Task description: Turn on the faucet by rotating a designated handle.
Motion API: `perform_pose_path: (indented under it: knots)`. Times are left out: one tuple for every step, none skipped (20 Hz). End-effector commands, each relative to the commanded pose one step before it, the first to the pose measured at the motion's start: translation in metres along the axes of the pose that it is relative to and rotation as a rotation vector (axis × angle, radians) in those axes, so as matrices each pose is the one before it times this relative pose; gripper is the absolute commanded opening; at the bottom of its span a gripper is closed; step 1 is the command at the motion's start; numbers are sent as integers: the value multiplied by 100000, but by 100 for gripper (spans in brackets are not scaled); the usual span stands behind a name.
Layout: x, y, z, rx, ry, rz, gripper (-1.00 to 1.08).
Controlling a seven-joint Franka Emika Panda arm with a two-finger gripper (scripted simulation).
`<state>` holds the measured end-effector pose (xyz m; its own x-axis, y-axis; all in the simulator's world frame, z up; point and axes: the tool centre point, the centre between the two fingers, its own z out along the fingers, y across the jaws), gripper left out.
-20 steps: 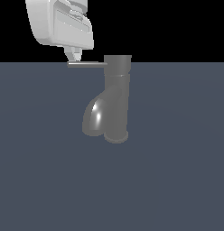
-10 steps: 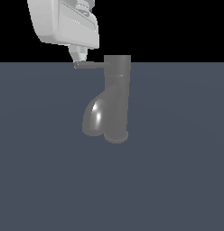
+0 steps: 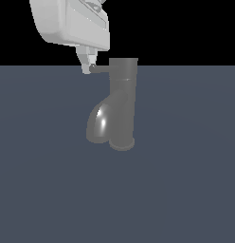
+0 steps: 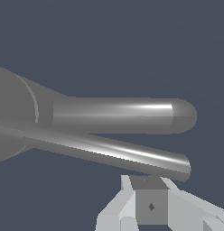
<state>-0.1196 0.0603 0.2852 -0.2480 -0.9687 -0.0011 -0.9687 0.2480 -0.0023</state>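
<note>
The dark grey faucet (image 3: 123, 102) stands upright on its round base, its fat curved spout (image 3: 98, 124) bending down toward the exterior view's left. The thin handle (image 3: 101, 68) sticks out sideways from the top cap. My white gripper (image 3: 87, 69) hangs above and to the exterior view's left of the cap, its fingertips pressed against the handle's free end. In the wrist view the handle (image 4: 109, 151) runs across just beyond my gripper (image 4: 148, 182), with the spout (image 4: 127, 115) behind it. The fingers sit together, shut on nothing.
The faucet stands on a flat blue-grey surface (image 3: 185, 190). A black background fills the space above the surface's far edge. No other objects show.
My gripper has moved toward the exterior view's right, pushing the handle's end. The rod now looks shorter, having swung around the cap.
</note>
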Motion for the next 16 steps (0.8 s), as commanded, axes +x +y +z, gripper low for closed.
perform_pose_path:
  knots:
    - [34,-1,0,29,72,53,-100]
    - [547,-21,-5,0,0,0,-100]
    - [549,-21,-5,0,0,0,-100]
    - [574,-42,12,-44,-2,53,-100]
    - [553,-22,-5,0,0,0,-100]
    - [571,-37,7,-30,0,39,-100]
    - [556,-23,-6,0,0,0,-100]
    - [574,-37,7,-29,1,39,-100]
    - [560,-24,-6,0,0,0,-100]
    - [562,-25,-6,0,0,0,-100]
    - [586,-43,11,-40,3,56,-100]
    - [565,-26,-6,0,0,0,-100]
    - [582,-38,6,-27,4,40,-100]
    - [567,-27,-6,0,0,0,-100]
    - [569,-28,-6,0,0,0,-100]
    - [592,-44,9,-36,8,58,-100]
